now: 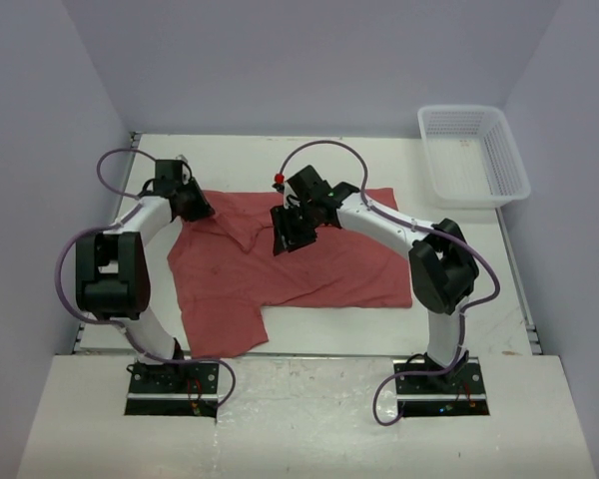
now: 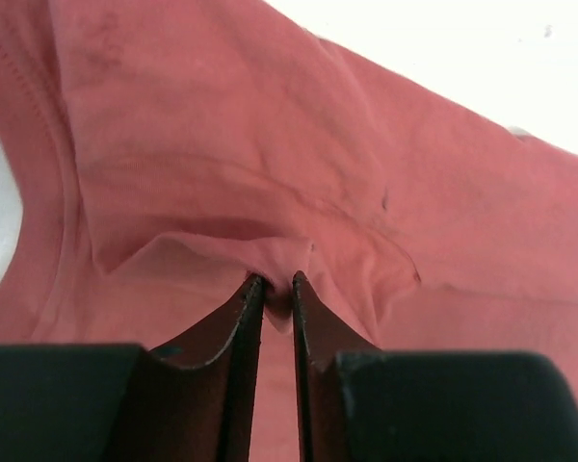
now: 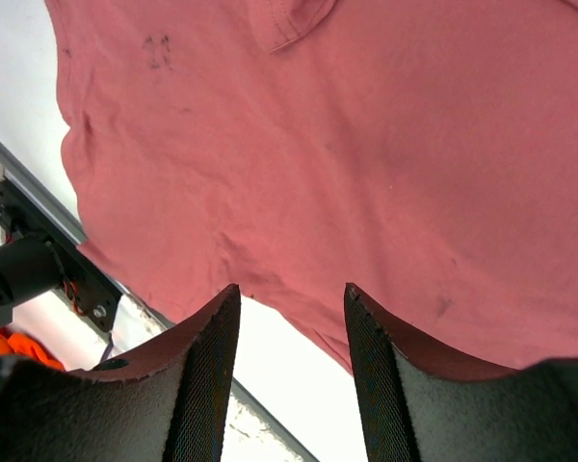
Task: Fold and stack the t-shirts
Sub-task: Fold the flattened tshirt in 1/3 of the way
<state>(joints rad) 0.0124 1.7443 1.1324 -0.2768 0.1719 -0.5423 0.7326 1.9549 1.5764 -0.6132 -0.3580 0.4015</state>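
Note:
A brick-red t-shirt (image 1: 319, 264) lies spread and rumpled across the white table, one sleeve hanging toward the near edge. At the shirt's far left corner, my left gripper (image 1: 195, 212) is shut on a small raised fold of the cloth. The left wrist view shows that fold pinched between the two fingertips of this gripper (image 2: 275, 281), with the t-shirt (image 2: 270, 144) filling the frame. My right gripper (image 1: 288, 239) hovers over the shirt's upper middle. In the right wrist view, that gripper (image 3: 291, 294) stands open and holds nothing, above the t-shirt (image 3: 366, 144) and its hem.
A white mesh basket (image 1: 474, 200) stands at the table's far right corner. A metal rail (image 3: 39, 192) runs along the table's near edge in the right wrist view. Purple cables loop off both arms.

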